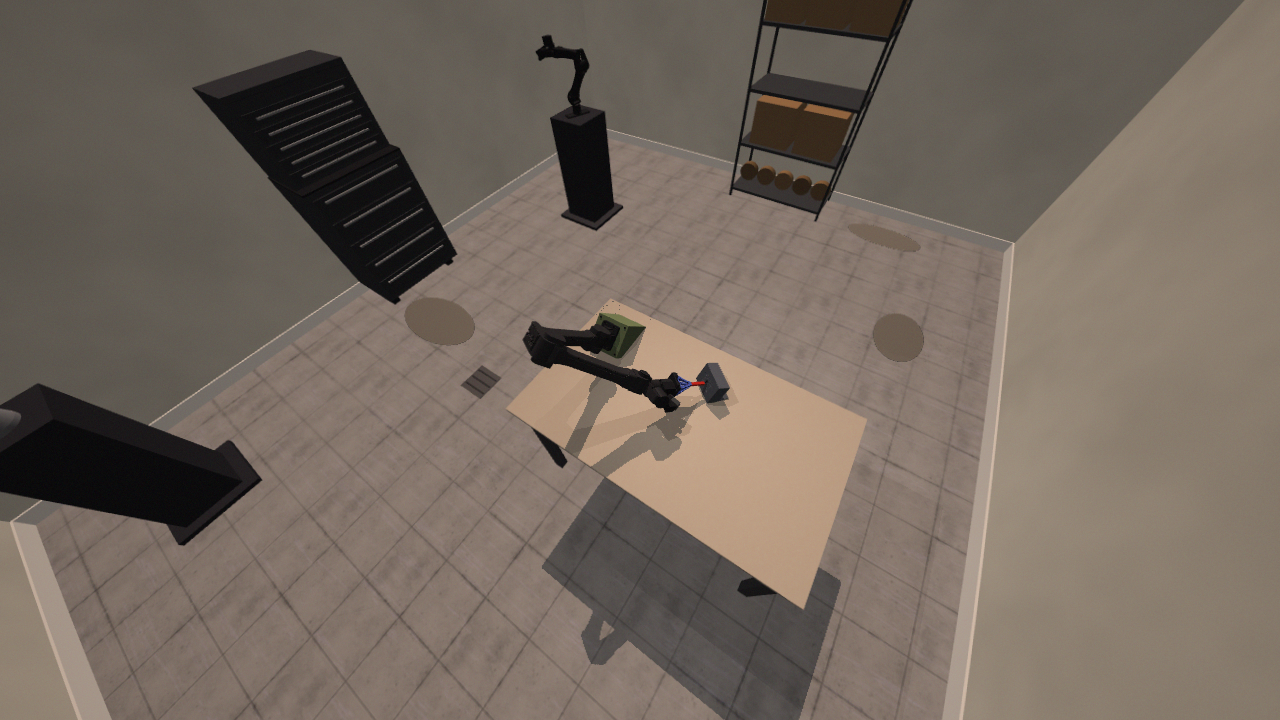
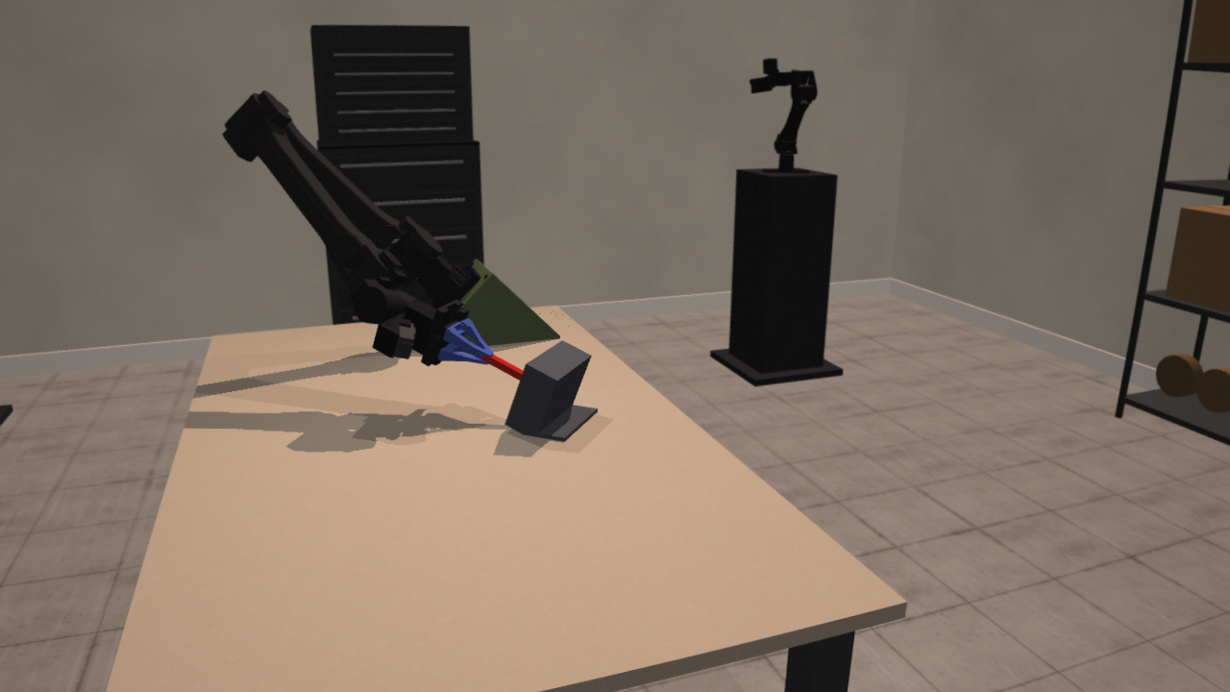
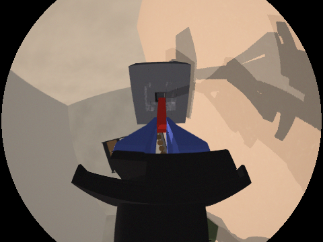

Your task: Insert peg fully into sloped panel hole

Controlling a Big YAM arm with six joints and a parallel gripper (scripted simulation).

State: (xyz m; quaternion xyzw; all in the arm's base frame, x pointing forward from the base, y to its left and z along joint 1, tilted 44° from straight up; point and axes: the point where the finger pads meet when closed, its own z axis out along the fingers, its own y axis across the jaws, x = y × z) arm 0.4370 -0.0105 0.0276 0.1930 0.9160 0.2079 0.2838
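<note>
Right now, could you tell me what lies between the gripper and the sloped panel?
Only the red peg, held by the gripper, spans that gap; its tip meets the panel at the hole. The exterior view shows it best.

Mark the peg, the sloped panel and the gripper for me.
peg [image 2: 508, 368], exterior view, exposed red shaft.
sloped panel [image 3: 145, 81], wrist view, grey face left of hole.
gripper [image 2: 468, 346], exterior view, between blue fingertips.

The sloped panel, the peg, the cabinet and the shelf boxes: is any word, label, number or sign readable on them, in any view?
None: no readable text in any view.
Sloped panel: plain grey; faint marks around the hole in the wrist view, too blurred to read.
Peg, held in the tool: plain red.
Drawer cabinet: only pale handle bars.
Boxes: unmarked brown.
</note>
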